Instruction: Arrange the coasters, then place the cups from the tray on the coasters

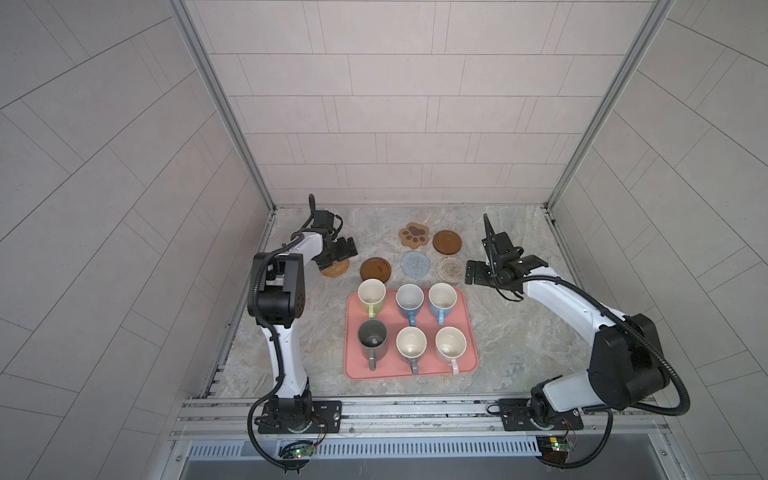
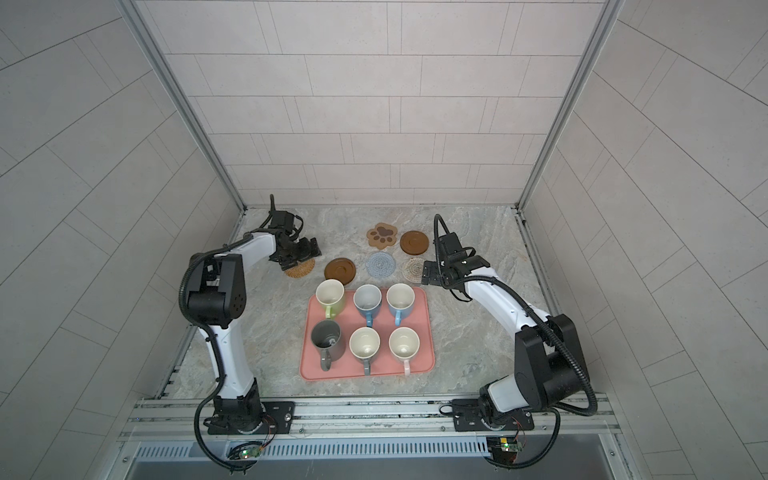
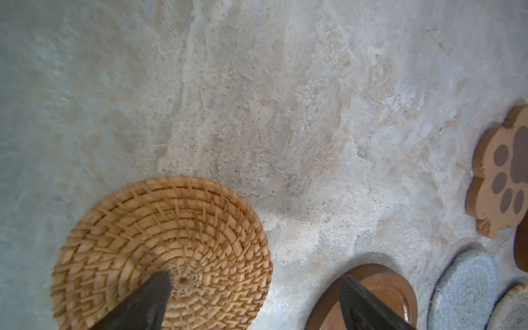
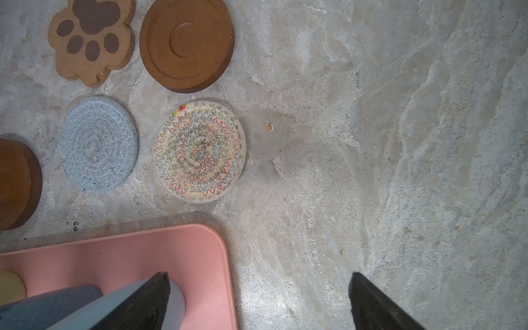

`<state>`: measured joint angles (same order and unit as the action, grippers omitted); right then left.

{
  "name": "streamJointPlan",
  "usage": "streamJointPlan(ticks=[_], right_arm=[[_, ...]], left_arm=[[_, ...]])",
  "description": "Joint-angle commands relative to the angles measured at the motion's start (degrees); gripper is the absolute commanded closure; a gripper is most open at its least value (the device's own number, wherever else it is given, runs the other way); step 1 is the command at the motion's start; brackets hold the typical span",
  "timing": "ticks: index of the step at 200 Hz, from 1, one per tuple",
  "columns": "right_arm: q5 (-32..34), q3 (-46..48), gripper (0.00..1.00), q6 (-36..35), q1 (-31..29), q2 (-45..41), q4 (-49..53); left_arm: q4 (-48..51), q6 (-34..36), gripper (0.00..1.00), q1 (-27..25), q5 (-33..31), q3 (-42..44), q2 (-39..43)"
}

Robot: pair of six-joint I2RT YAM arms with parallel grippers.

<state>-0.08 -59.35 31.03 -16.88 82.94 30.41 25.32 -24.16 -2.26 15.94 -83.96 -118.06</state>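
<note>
Six coasters lie behind the pink tray (image 1: 411,376): paw-shaped (image 1: 413,235), two wooden discs (image 1: 448,242) (image 1: 375,269), blue-grey (image 1: 415,262), beige (image 1: 451,269) and rattan (image 1: 336,272) at far left. On the tray stand six cups: light green (image 1: 371,295), two blue (image 1: 409,301) (image 1: 442,299), dark grey (image 1: 372,338), grey-handled (image 1: 411,347), pink-handled (image 1: 451,345). My left gripper (image 3: 254,285) hangs open, one finger over the rattan coaster (image 3: 160,243), the other over a wooden disc (image 3: 385,288). My right gripper (image 4: 258,278) is open by the tray's far right corner (image 4: 200,257), holding nothing.
The marble table top (image 1: 519,332) is boxed in by tiled walls with aluminium posts (image 1: 224,104) at the back corners. A metal rail (image 1: 415,411) carrying both arm bases runs along the front edge. Bare marble lies right and left of the tray.
</note>
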Motion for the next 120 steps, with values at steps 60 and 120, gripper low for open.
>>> streamJointPlan(ticks=[60,120], right_arm=[[1.35,1.14,0.01,0.55,-0.34,-3.61,0.35],[2.54,0.24,0.00,0.64,-0.36,-3.82,0.92]], left_arm=[[7.20,2.16,0.00,0.08,-0.87,-8.26,-1.29],[8.07,2.96,0.00,-2.33,1.35,-8.65,1.81]])
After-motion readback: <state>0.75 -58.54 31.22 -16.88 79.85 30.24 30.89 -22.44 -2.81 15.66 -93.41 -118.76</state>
